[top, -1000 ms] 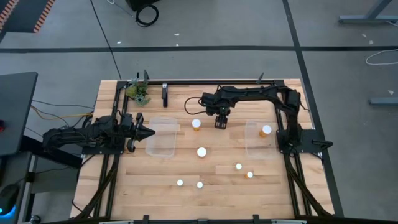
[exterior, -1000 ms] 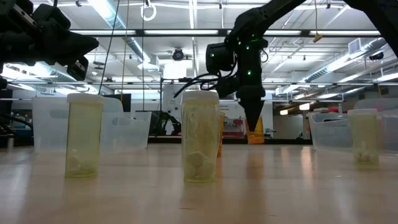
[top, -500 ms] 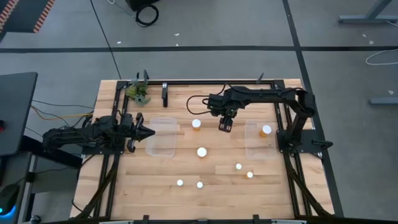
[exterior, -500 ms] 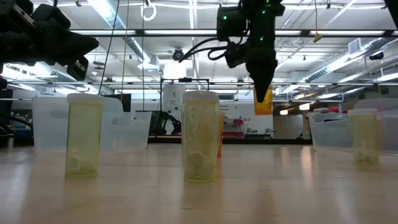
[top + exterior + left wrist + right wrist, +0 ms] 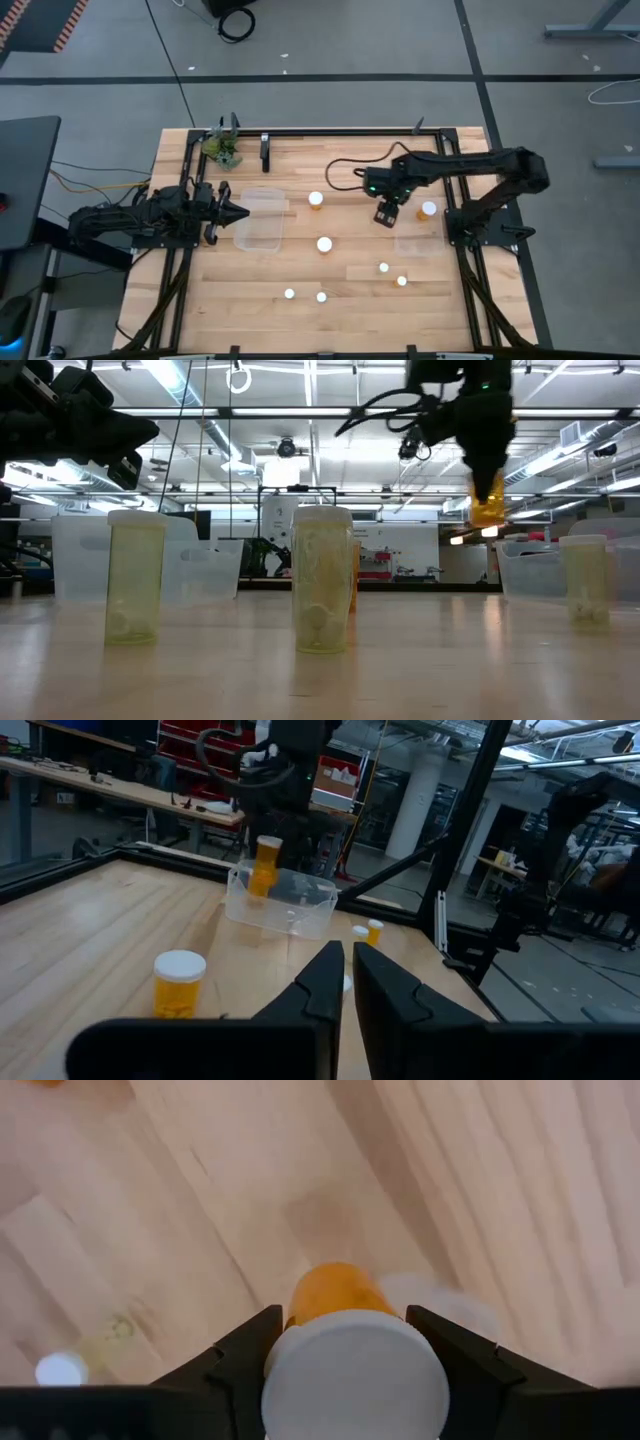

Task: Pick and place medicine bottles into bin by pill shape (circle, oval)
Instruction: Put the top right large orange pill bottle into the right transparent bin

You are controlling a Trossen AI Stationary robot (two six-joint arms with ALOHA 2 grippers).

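Note:
My right gripper (image 5: pixel 386 213) is shut on an amber medicine bottle with a white cap (image 5: pixel 350 1372), held above the table just left of the right clear bin (image 5: pixel 420 238). The low view shows the bottle (image 5: pixel 487 510) hanging under the gripper (image 5: pixel 486 472). One amber bottle (image 5: pixel 428 209) stands in that bin. Several other bottles stand upright on the table, among them two amber ones (image 5: pixel 316 199) (image 5: pixel 324 243) and small white ones (image 5: pixel 384 267) (image 5: pixel 290 293). My left gripper (image 5: pixel 236 212) is shut and empty at the left clear bin's (image 5: pixel 262 232) left edge. My right gripper pinches the bottle between its two fingers (image 5: pixel 243 1357), on opposite sides of its upper end by the white cap (image 5: pixel 300 1342). The fingers come from above, pointing down. The bottle hangs upright below them, amber body (image 5: pixel 334 1290) down, lifted clear of the table.
A small green plant (image 5: pixel 222 150) and a dark upright post (image 5: pixel 265 152) stand near the far edge. A black frame rail (image 5: pixel 340 130) runs along the far edge. Two amber bottles stand on the wood between the two bins, and bare wood lies along the near edge.
My right gripper has lifted the amber bottle clear of the table and carried it toward the table's right edge, up to the right bin's left side. The bottle has stayed upright in the hold.

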